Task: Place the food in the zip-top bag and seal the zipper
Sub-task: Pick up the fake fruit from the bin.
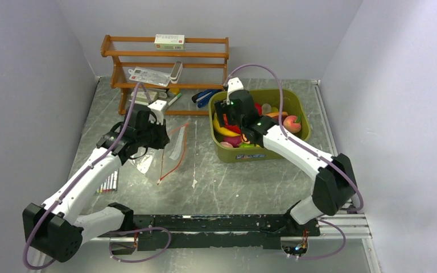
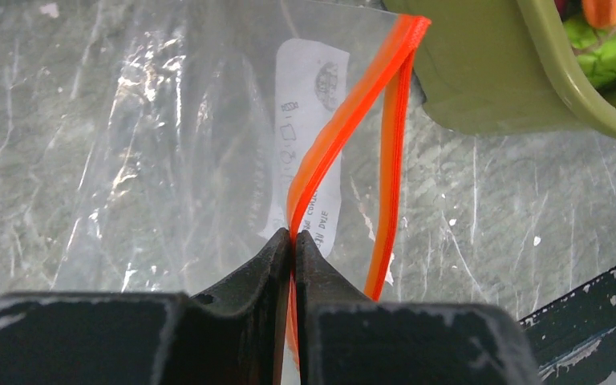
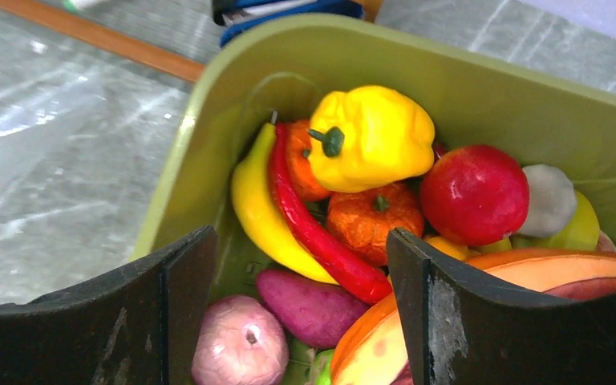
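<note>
The clear zip-top bag [image 1: 173,149] lies on the table left of the olive tub [image 1: 264,153]. In the left wrist view the bag [image 2: 168,144] spreads out ahead, its red-orange zipper [image 2: 345,128] parted into two strips. My left gripper [image 2: 293,234] is shut on the nearer strip. From above, the left gripper [image 1: 158,136] sits at the left strip of the bag's mouth. The food [image 1: 273,116] fills the tub. My right gripper [image 3: 301,241] hangs open inside it over a red chili [image 3: 321,237], a banana [image 3: 257,208], a purple sweet potato [image 3: 309,305] and a pink onion [image 3: 237,341]. A yellow pepper [image 3: 373,136] and red apple [image 3: 473,192] lie beyond.
A wooden rack [image 1: 165,57] stands at the back with a white box [image 1: 169,40] on top. A blue object [image 1: 205,96] lies beside the tub's far left corner. Marker pens [image 1: 108,183] lie by the left arm. The tub's corner [image 2: 481,88] is close to the bag's mouth.
</note>
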`<state>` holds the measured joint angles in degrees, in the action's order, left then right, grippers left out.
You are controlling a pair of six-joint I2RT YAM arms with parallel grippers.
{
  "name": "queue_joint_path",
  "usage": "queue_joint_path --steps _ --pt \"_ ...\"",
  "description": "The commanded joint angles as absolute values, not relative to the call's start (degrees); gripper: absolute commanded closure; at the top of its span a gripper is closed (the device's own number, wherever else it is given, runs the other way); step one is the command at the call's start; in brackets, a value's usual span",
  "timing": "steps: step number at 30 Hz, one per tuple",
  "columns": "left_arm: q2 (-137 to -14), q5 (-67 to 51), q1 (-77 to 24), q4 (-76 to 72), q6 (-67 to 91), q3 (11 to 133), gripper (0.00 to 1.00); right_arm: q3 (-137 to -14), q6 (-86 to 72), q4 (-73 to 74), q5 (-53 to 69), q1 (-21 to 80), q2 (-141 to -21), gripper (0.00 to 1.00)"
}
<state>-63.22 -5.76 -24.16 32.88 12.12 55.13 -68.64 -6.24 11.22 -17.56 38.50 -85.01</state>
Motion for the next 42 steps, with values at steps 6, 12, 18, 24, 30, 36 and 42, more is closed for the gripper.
queue_joint_path --steps 6,12,18,24,30,36,42 --pt "-57.82 -12.61 -24.36 22.93 7.65 49.28 0.93 -76.32 -7.30 20.11 -27.59 31.55 -92.75 0.26" --pt "-56.12 -10.85 -24.35 23.34 6.99 48.58 0.93 -78.36 -5.30 22.47 -21.91 26.17 -96.54 0.23" --pt "-54.80 -9.48 -24.35 23.16 7.30 47.70 0.93 -80.57 -4.19 24.59 -23.75 24.56 -100.13 0.15" --pt "-55.17 -10.00 -24.38 23.76 7.21 47.89 0.93 -83.18 -2.70 26.04 -22.94 22.93 -103.48 0.21" --pt "-54.63 -9.33 -24.35 23.71 7.21 47.81 0.93 -83.36 -1.94 23.81 -19.82 22.15 -104.96 0.16" --pt "-54.14 -10.38 -24.37 23.39 7.58 47.33 0.93 -84.30 -1.20 24.54 -20.24 21.88 -107.30 0.21" --pt "-53.97 -9.39 -24.43 23.46 7.60 47.31 0.93 -83.90 -0.93 24.12 -21.07 21.80 -106.48 0.32"
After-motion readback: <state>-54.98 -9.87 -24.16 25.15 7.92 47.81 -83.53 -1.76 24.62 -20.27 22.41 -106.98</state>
